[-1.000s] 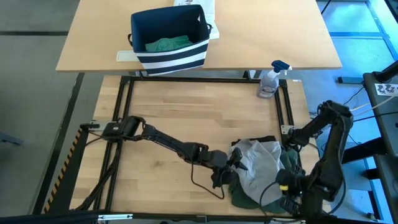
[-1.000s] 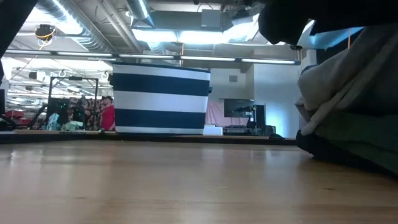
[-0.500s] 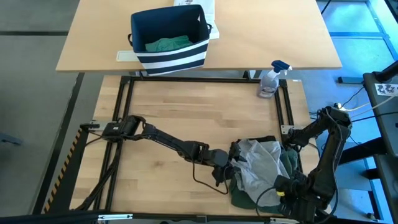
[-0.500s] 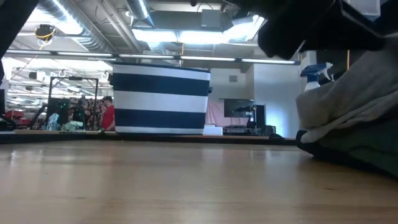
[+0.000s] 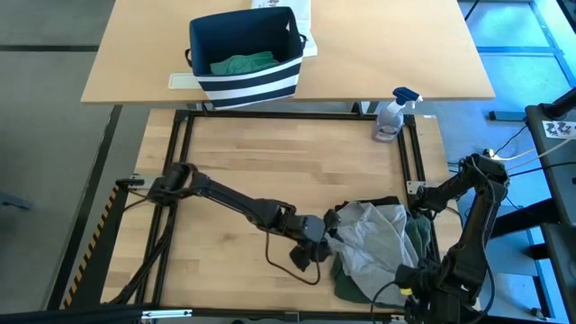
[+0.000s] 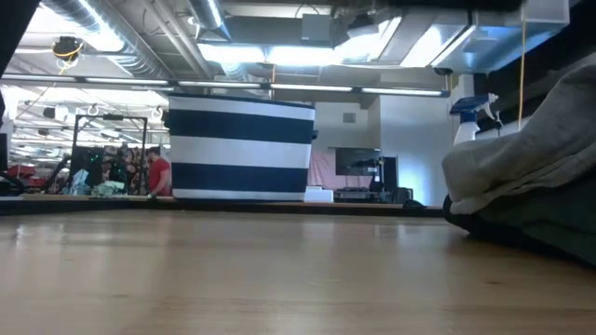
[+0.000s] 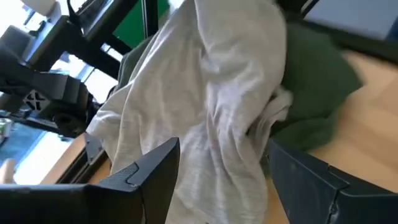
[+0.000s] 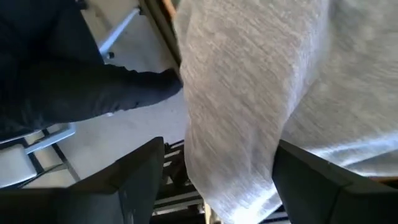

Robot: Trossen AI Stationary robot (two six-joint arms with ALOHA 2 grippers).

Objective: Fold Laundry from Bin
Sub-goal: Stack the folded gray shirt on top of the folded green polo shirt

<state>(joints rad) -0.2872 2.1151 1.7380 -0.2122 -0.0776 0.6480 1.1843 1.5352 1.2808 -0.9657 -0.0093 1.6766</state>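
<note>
At the near right corner of the pale wooden worktop (image 5: pixel 261 162), a crumpled light grey cloth garment (image 5: pixel 373 241) lies heaped on a dark green garment (image 5: pixel 420 236), with a black one (image 5: pixel 382 202) peeking out behind. The left gripper (image 5: pixel 310 252) sits just beside the grey cloth's edge, its fingers (image 7: pixel 152 171) spread and empty, cloth between them. The right gripper (image 8: pixel 211 180) hangs at the worktop's near edge, fingers (image 8: pixel 140 171) spread too, grey fabric draped in front. The job, by the look of it, is folding laundry from the bin: both grippers are open and backing away from the grey piece. Far back, the navy white-striped fabric bin (image 5: pixel 243 54) holds a teal-green garment (image 5: pixel 241 64).
</note>
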